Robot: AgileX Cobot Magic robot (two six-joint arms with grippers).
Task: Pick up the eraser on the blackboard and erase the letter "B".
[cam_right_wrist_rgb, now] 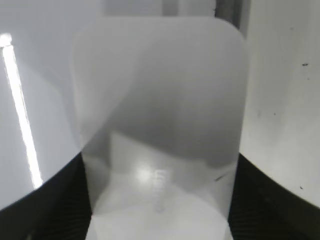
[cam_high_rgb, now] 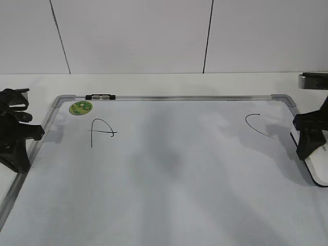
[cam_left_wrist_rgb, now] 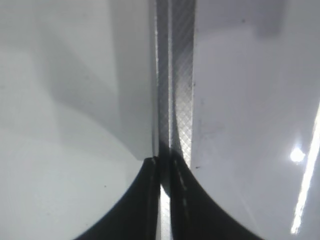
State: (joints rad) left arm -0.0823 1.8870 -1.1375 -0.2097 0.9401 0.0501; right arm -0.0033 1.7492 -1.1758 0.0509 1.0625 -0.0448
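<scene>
Exterior view: blackboard (cam_high_rgb: 169, 174) bearing "A" (cam_high_rgb: 101, 131), "C" (cam_high_rgb: 257, 124), green sticker (cam_high_rgb: 80, 107), no "B" visible, right gripper (cam_high_rgb: 309, 134) over eraser (cam_high_rgb: 319, 166) at right frame; left wrist view: left gripper (cam_left_wrist_rgb: 165, 200) clenched above the frame rail (cam_left_wrist_rgb: 175, 85); right wrist view: fingers (cam_right_wrist_rgb: 60, 200) flanking eraser (cam_right_wrist_rgb: 160, 125), gripping it.

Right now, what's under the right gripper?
The eraser sits between the right gripper fingers, held above the blackboard right edge. Whatever is beneath the eraser is covered. No "B" shows on the board, only the "A" and "C".
</scene>
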